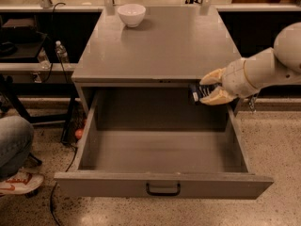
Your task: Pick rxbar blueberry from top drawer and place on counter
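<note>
Cream two-finger gripper (pixel 205 91): hangs at worktop's front-right corner, just under front edge, reaching in from right. Fingers (pixel 212 76) shut, clamped on small flat dark navy rxbar blueberry wrapper w/ white print (pixel 194 93). Holds bar clear of drawer floor, over rear-right of wide grey metal top drawer (pixel 117 185), wide open, dark curved handle (pixel 162 190) at front centre. Above: broad flat grey counter (pixel 164 46), small white bowl (pixel 131 14) nr back-left corner. Beyond left edge: clear plastic bottle (pixel 60 52); front-left, jeans-clad knee (pixel 11 142).
</note>
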